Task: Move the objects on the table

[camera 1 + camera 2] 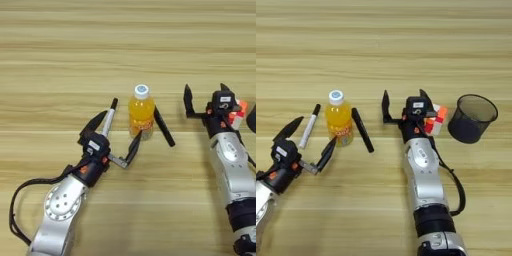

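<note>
From my remote station I see the juice bottle standing upright near the middle of the table, with its white cap on. At its 9 o'clock lies the white marker, black cap pointing away from the robot, and just at its 3 o'clock lies the black marker, tilted, its far end very near the bottle or touching it; I cannot tell which. The left gripper sits at 7 o'clock from the bottle with its jaws wide apart, holding nothing; the white marker lies between the two fingers, and the right finger tip is very close to the bottle base. The right gripper is at 3 o'clock from the bottle, also with jaws spread and empty, and the puzzle cube is just behind it at its right side, partly hidden by the wrist. A black mesh cup stands further at 3 o'clock. My worry is the left side: if I close these fingers now for the white marker, the right finger may push the bottle, and a tall light bottle can fall and roll onto the black marker. On the right side, a turn of the wrist may knock the cube toward the cup.
</note>
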`<move>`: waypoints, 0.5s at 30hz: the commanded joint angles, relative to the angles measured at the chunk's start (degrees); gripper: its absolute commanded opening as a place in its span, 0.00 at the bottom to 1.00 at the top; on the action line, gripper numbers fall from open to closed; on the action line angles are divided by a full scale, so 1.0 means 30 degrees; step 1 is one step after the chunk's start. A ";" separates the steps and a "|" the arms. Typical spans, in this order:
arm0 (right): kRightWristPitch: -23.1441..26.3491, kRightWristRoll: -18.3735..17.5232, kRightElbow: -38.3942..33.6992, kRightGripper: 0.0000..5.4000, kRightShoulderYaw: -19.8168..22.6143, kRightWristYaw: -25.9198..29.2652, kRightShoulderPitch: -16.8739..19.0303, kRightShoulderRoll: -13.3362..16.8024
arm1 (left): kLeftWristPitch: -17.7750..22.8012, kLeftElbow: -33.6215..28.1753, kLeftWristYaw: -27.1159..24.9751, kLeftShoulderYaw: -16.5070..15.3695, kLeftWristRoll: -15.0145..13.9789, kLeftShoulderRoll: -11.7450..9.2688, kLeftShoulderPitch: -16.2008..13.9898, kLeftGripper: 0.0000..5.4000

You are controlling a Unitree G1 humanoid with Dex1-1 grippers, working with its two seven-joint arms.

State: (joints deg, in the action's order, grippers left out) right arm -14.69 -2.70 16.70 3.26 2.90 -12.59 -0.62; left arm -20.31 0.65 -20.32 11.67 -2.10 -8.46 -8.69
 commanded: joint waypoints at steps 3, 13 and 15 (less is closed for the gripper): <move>-0.0083 -0.0179 -0.0345 0.99 0.0094 -0.0132 0.0036 -0.0080 | 0.0115 0.0636 -0.0011 0.0195 0.0495 -0.0048 0.0465 1.00; -0.0068 -0.0118 -0.0425 0.99 0.0083 -0.0206 0.0082 -0.0190 | -0.0050 0.2476 0.0042 0.0265 0.0661 0.0439 0.1651 1.00; -0.0080 -0.0125 -0.0382 0.99 0.0090 -0.0191 0.0065 -0.0190 | -0.0006 0.2977 0.0080 0.0280 0.0736 0.0625 0.2076 1.00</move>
State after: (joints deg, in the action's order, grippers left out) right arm -14.68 -2.66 15.92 3.35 2.77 -12.53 -1.00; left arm -20.60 7.97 -20.29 12.18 -0.41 -7.21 -4.12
